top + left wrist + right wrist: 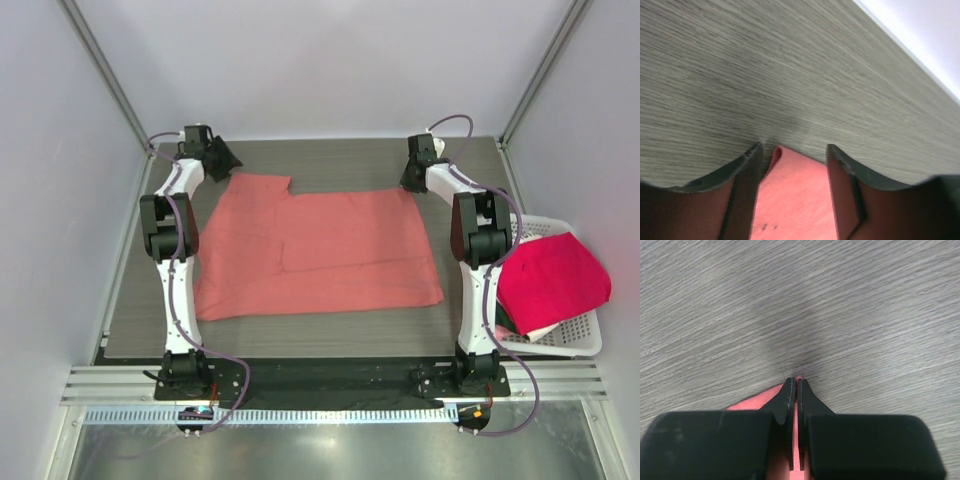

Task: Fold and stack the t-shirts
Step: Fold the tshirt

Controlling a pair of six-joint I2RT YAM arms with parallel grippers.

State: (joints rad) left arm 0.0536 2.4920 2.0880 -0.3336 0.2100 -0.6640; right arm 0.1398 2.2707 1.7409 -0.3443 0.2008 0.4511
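Step in hand, as judged: taking hold of the two far corners of the salmon-coral t-shirt (320, 250) so the far edge can be folded toward the near edge. The garment lies spread flat on the table (350, 165), roughly central, with one sleeve projecting at the far left. The right gripper (795, 382) is at the far-right corner, with its jaws pressed together and a thin strip of coral cloth pinched between them. The grip looks shallow, right at the hem. The left gripper (795, 150) is at the far-left corner, low over the table. Its jaws stand apart with the cloth corner lying between them, and nothing is clamped there yet. To do this well, the left jaws should close fully on the cloth before either arm lifts. Both arms should then rise together and travel level, so that the far edge stays straight and the shallow right-hand hold does not slip. The crimson-pink t-shirt (555, 275) sits in the basket (585, 345) at the near right, well apart from both grippers.
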